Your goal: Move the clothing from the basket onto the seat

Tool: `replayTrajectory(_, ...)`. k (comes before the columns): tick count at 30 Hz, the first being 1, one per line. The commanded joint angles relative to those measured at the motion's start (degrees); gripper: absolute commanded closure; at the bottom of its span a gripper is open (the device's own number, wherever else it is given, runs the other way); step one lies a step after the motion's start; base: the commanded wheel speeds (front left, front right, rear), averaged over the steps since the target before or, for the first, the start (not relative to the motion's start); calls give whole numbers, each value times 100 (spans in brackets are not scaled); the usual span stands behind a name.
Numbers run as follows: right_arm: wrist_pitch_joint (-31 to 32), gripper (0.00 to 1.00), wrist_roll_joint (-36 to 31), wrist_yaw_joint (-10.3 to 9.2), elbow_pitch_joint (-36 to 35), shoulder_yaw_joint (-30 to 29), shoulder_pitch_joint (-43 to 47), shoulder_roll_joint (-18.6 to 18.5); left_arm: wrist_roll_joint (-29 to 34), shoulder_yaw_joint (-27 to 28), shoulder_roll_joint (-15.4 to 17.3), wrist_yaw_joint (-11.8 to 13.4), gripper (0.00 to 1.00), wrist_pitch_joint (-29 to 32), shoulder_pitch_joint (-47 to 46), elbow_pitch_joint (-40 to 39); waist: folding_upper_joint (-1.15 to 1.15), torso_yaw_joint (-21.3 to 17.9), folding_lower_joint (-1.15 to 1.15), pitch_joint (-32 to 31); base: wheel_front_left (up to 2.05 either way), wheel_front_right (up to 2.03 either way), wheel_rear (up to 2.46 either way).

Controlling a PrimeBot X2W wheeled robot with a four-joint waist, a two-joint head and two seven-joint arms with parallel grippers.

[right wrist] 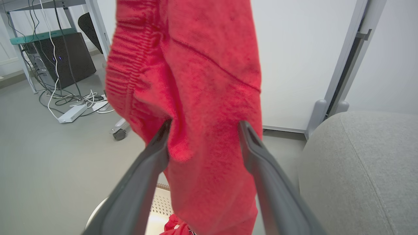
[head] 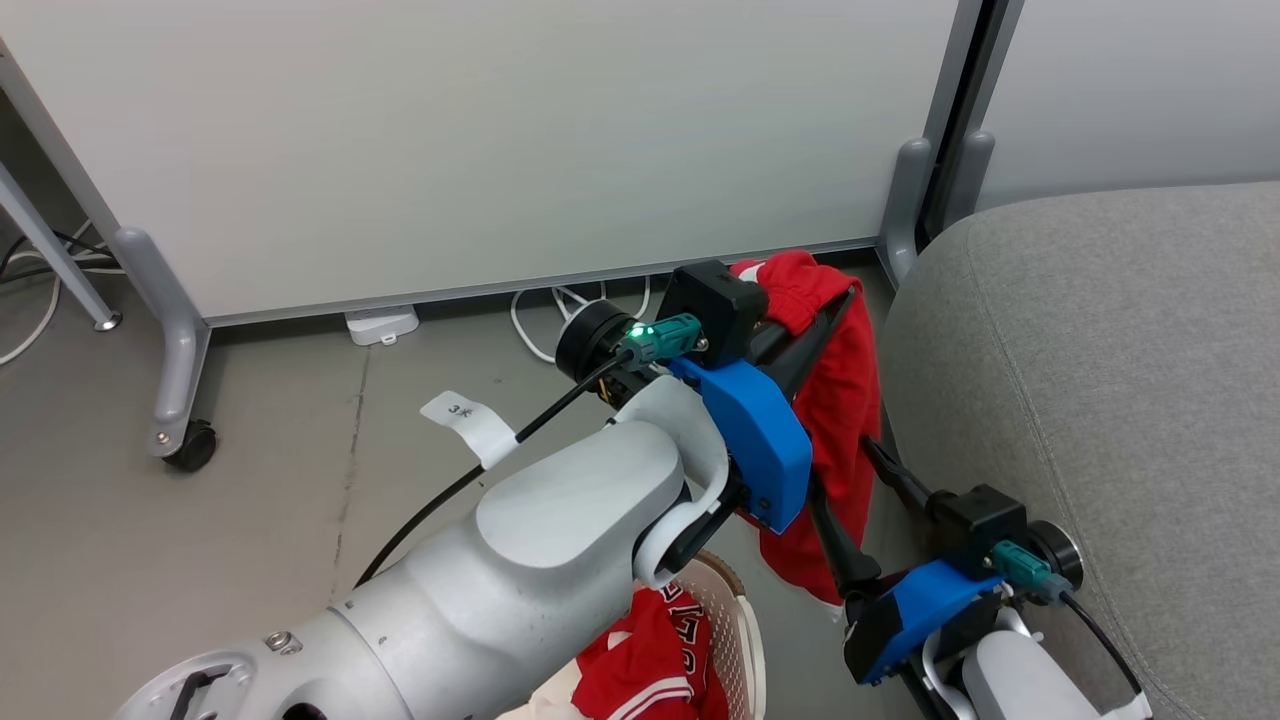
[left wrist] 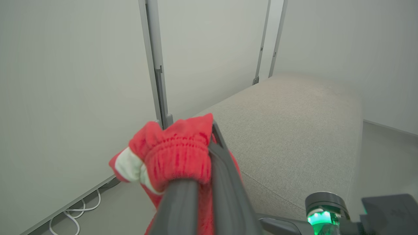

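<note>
The left tool (head: pixel 845 295) is clamped tight on the gathered waistband of the red fabric garment (head: pixel 845 400). It holds the cloth high, so it hangs above the cream-white perforated plastic basket (head: pixel 738 600), just beside the large light grey upholstered seat (head: pixel 1100 400). The right tool (right wrist: pixel 205 127) stands wide apart around the hanging cloth lower down, probably to gather it. The red lettered jersey (head: pixel 650 650) lies in the basket.

Grey floor (head: pixel 200 560): carries cream basket (head: pixel 728 610), white power strip (head: pixel 380 325), black castor (head: pixel 192 447), grey seat (head: pixel 1100 400).
</note>
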Motion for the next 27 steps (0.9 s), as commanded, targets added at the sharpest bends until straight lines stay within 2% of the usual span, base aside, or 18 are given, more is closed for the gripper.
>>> replayTrajectory(1,-34,0,-63,3,143,-19,-182,-16,4,-21,1,-6,100,20,-96,-22,0,8,0,17,0,0,0)
replayTrajectory(13,-61,0,-85,3,965,96,-857,-15,66,-25,0,-39,100,125,-63,-101,0,30,0,83,0,0,0)
replayTrajectory(23,-142,0,107,3,1282,284,-1082,-15,100,-26,1,-36,100,116,-34,-138,0,26,0,84,0,0,0)
replayTrajectory(24,-156,30,141,3,1303,300,-1104,-15,99,-26,1,-35,100,106,-36,-138,0,24,0,85,0,0,0)
replayTrajectory(25,-157,69,165,3,1314,306,-1131,-15,98,-26,1,-37,100,101,-36,-136,0,21,0,85,0,0,0)
replayTrajectory(26,-173,100,192,3,1327,316,-1147,-15,96,-26,0,-38,100,93,-35,-134,0,19,0,84,0,0,0)
replayTrajectory(27,-184,100,208,3,1347,327,-1148,-15,91,-26,1,-40,100,88,-32,-129,0,16,0,82,0,0,0)
